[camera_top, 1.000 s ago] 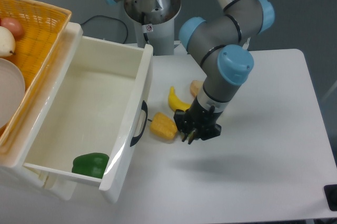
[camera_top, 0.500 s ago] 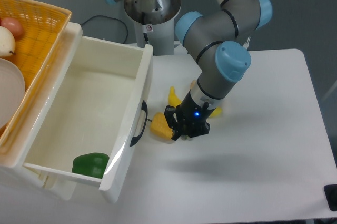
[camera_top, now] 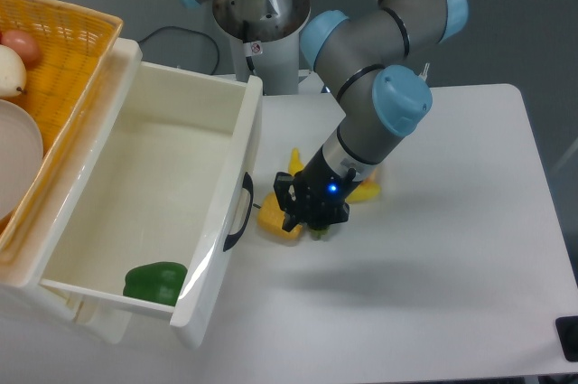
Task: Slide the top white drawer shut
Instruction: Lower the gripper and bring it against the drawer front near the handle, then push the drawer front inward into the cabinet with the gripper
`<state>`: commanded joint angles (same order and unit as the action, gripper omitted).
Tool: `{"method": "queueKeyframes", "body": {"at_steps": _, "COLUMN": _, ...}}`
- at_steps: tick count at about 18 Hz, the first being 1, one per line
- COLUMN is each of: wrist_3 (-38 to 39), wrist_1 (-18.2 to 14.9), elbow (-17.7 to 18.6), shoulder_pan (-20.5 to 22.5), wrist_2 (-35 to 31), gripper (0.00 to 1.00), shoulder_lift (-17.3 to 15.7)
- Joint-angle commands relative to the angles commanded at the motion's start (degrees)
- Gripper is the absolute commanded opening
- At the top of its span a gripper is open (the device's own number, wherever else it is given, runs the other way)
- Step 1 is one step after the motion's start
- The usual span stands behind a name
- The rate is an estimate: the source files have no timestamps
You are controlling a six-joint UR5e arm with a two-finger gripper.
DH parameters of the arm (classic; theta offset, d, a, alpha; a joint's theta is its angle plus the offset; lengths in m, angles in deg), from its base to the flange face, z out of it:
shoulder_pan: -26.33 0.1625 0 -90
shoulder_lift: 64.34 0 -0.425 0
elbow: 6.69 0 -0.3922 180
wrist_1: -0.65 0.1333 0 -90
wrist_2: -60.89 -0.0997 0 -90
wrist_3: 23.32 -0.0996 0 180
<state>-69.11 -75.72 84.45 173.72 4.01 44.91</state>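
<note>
The top white drawer stands pulled far out of the cabinet, its inside open to view. Its flat front panel faces right and carries a curved black handle. A green pepper lies in the drawer's near corner. My gripper hangs well above the table just right of the handle, partly above a yellow toy food piece. Its fingers look closed together with nothing held. A small gap separates it from the drawer front.
A yellow banana and another yellow piece lie by my wrist. An orange wicker basket with a white bowl and onions sits on the cabinet at left. The white table stretches right. A dark object lies at its right edge.
My gripper has moved left and slightly up the image, from right of the yellow piece to over it, closer to the drawer front. The drawer has not moved.
</note>
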Motion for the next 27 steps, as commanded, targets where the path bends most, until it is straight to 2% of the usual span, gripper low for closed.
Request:
{"method": "queueKeyframes", "body": {"at_steps": 7, "wrist_3": 0.1, "wrist_1": -0.5, "elbow": 0.3, "shoulder_pan": -1.4, "wrist_2": 1.0, "gripper": 0.12, "shoulder_lift": -0.1}}
{"method": "queueKeyframes", "body": {"at_steps": 21, "wrist_3": 0.0, "wrist_1": -0.5, "elbow": 3.2, "shoulder_pan": -2.2, "wrist_2": 2.7, "gripper": 0.12, "shoulder_lift": -3.0}}
{"method": "queueKeyframes", "body": {"at_steps": 27, "wrist_3": 0.1, "wrist_1": -0.5, "elbow": 3.3, "shoulder_pan": -2.4, "wrist_2": 3.9, "gripper": 0.12, "shoulder_lift": -3.4}}
